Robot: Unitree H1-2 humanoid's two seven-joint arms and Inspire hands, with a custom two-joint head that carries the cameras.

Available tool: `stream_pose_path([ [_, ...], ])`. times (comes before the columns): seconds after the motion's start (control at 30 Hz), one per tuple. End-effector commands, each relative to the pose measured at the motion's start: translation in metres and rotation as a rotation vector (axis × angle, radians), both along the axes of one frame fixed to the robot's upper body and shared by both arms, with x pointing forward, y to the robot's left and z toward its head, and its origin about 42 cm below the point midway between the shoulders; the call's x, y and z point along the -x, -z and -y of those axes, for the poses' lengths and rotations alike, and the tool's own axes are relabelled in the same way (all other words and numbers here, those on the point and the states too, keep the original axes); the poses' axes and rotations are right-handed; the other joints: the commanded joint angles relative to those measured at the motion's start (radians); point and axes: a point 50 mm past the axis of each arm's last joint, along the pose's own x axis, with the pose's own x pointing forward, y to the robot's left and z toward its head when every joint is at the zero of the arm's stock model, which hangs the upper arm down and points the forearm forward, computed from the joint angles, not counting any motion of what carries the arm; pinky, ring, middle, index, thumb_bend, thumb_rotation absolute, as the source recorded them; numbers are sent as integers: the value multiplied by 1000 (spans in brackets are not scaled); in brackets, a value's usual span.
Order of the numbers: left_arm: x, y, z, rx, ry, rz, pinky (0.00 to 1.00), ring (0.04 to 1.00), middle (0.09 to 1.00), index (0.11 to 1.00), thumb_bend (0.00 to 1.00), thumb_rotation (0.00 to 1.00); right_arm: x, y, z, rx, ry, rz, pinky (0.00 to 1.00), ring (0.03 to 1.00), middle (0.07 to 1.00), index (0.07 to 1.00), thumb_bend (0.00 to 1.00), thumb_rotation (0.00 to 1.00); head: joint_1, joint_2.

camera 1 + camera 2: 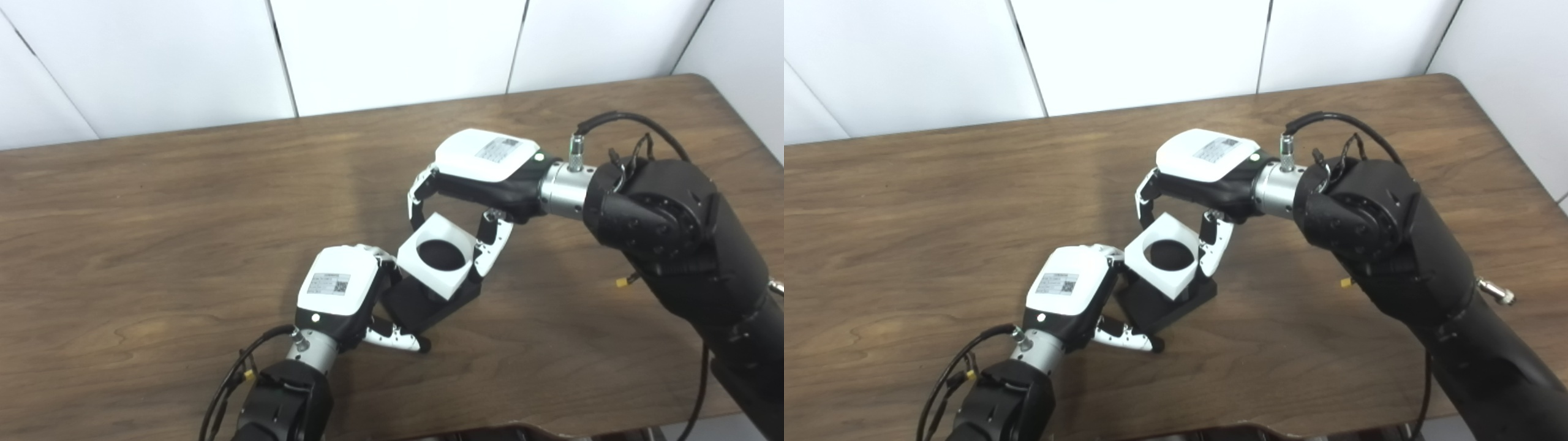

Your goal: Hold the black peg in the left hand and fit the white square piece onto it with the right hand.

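Observation:
The black peg piece (429, 304) has a square black base resting on the wooden table (153, 214) in the middle foreground. My left hand (343, 294) is shut on its left side, thumb along the front. The white square piece (436, 255) with a round hole sits over the peg, whose dark top shows inside the hole. My right hand (484, 177) comes in from the right and is shut on the white piece, fingers at its far edge and thumb at its right edge. The same scene shows in the right eye view, with the white piece (1167, 255) above the black base (1167, 304).
The table's back edge meets a white panelled wall (392, 49). The table's right edge (750, 122) lies just beyond my right forearm (680, 226). Cables hang from both wrists.

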Motion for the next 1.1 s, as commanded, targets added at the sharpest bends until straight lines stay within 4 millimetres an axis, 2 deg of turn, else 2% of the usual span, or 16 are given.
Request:
stream_pose_path([
  [0.0,6,11,6,-61,39,-72,771,786,738,491,510,61,-6,-18,3,-3,6,88,701,766,724,483,525,136,1,5],
  [0.5,7,9,5,-56,39,-72,771,787,739,491,511,60,-6,0,7,20,27,59,726,762,716,483,524,133,0,13],
  [1.07,8,7,7,-52,39,-72,775,789,741,491,510,59,-3,19,9,45,30,30,700,768,729,485,524,133,6,21],
])
